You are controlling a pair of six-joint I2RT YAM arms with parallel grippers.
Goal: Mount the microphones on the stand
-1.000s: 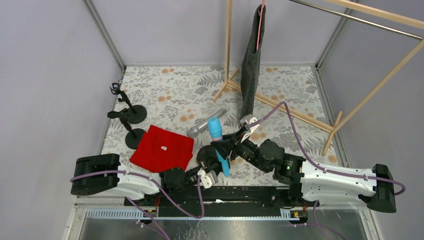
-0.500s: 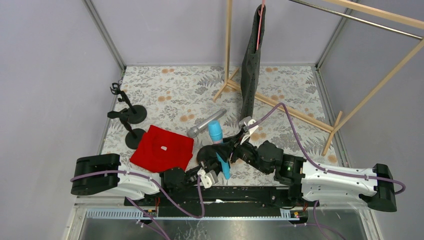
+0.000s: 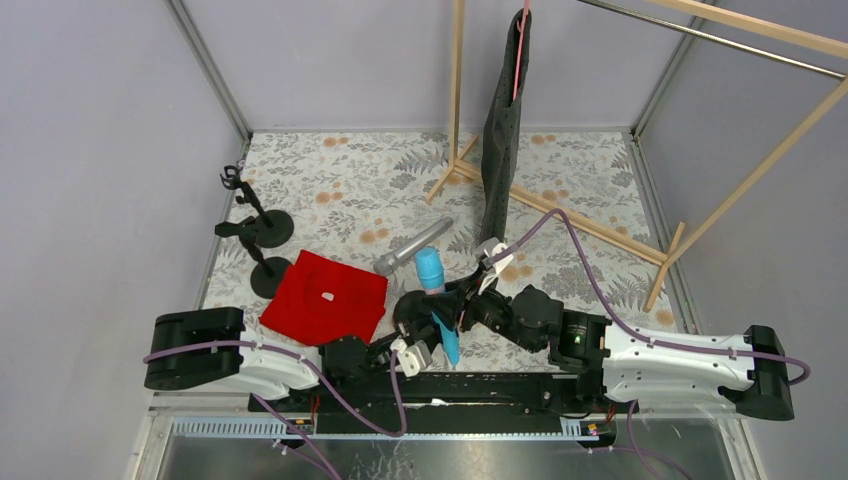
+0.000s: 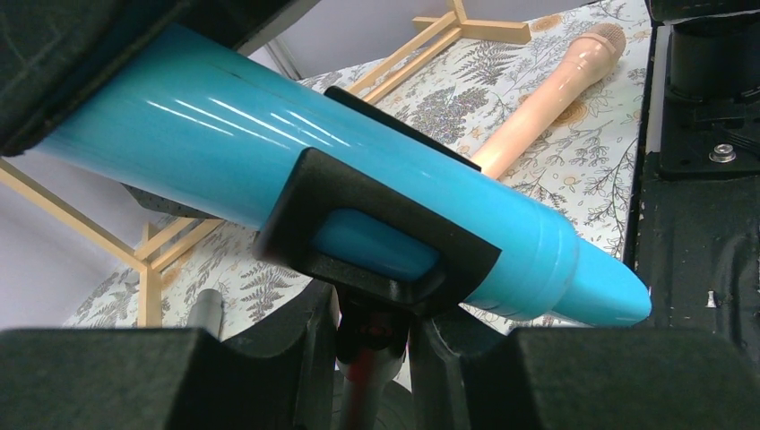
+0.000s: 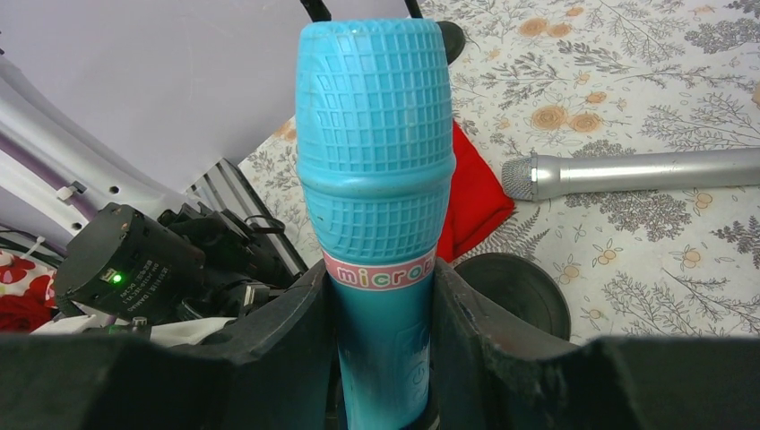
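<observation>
The cyan-blue microphone (image 3: 431, 270) stands tilted, head up, near the front middle. My right gripper (image 3: 447, 306) is shut on its body; in the right wrist view (image 5: 381, 305) the fingers clamp it below the pink label. The black stand's clip (image 4: 376, 224) wraps the cyan body (image 4: 269, 134). My left gripper (image 4: 376, 327) is shut on the stand's stem just under the clip, and it also shows in the top view (image 3: 405, 335). The silver-grey microphone (image 3: 413, 246) lies on the table behind. The peach-pink microphone (image 4: 547, 90) lies on the table, showing only in the left wrist view.
Two more black stands (image 3: 258, 218) stand at the left, by a red cloth (image 3: 325, 297). The held stand's round base (image 5: 515, 291) sits beside the cloth. A wooden rack (image 3: 560, 212) with a dark hanging garment (image 3: 500, 130) fills the back right.
My right gripper has carried the cyan microphone slightly toward the near edge and down, closer onto the stand's clip. The left gripper has stayed put.
</observation>
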